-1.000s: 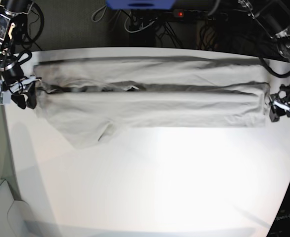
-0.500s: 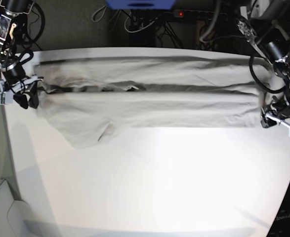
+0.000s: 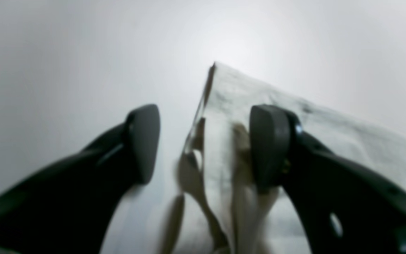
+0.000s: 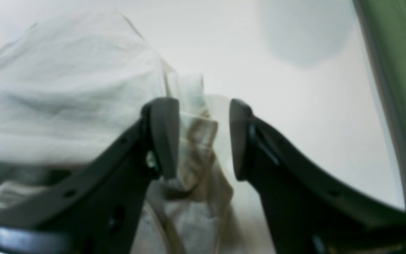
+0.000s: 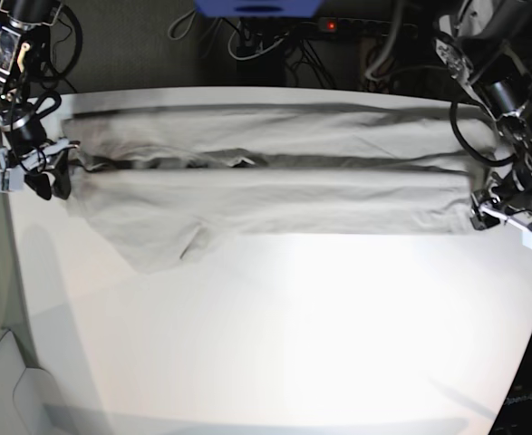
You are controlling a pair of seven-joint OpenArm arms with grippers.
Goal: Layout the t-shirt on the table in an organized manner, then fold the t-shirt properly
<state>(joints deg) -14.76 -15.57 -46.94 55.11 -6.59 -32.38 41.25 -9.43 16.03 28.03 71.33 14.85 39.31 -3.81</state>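
Soft, limp, light grey-beige cotton t-shirt (image 5: 275, 186) spread long across glossy white table (image 5: 293, 335), best pinched at its end folds; left gripper (image 3: 204, 141) and right gripper (image 4: 203, 137) both parted, straddling cloth edges, gripping nothing.

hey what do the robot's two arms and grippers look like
Both grippers, left and right, have matte black curved fingers ending in flat, rounded dark grey pads. In the base view the arms are black and silver, with looping black cables and small white fittings at the wrists.

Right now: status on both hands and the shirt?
Left hand open, straddling the t-shirt hem edge. Right hand open over bunched cloth at the opposite end. Shirt folded lengthwise along the table's far side. Nothing in the way.
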